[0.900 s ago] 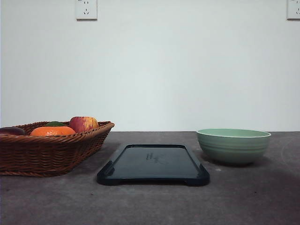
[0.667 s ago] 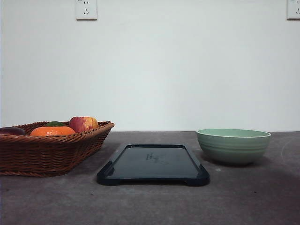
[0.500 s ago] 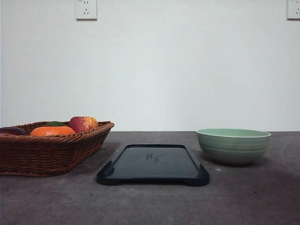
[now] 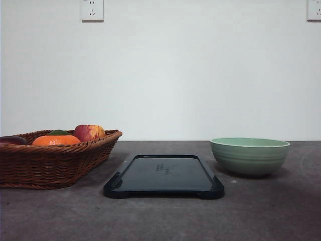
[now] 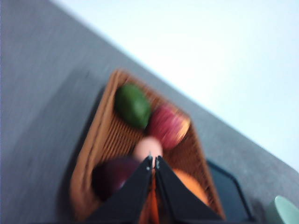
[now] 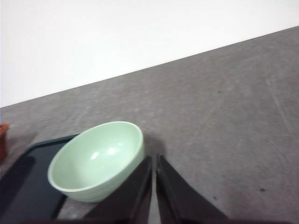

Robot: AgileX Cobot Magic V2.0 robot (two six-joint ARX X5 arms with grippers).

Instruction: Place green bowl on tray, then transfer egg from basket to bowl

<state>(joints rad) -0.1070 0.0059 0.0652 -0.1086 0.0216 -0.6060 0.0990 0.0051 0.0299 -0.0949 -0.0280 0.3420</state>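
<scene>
1. Three task items sat on the grey table [image 4: 160,221] in my front view: the wicker basket [image 4: 50,163] at the left, the dark tray [image 4: 164,175] in the middle, the green bowl [image 4: 250,156] at the right.
2. I recorded the green bowl as standing upright on the table just beside the tray's right edge, not on the tray. It was empty in the right wrist view.
3. I noted the tray as bare, its glossy surface showing only a faint reflection.
4. I logged the basket's contents from the left wrist view, which was blurred: a green fruit [image 5: 133,106], a red-yellow apple [image 5: 168,127], a dark purple item [image 5: 114,175], an orange fruit [image 5: 187,184], and the pinkish egg [image 5: 148,147] lying among them, next to the apple.
5. I saw the left gripper [image 5: 153,161] poised short of the basket with its fingertips pressed together, holding nothing, its tips still well away from the egg.
6. I saw the right gripper [image 6: 153,161] near the green bowl's side, its fingers nearly meeting with only a thin gap, and empty.
7. Two wall sockets [image 4: 92,10] were mounted on the white wall behind.
</scene>
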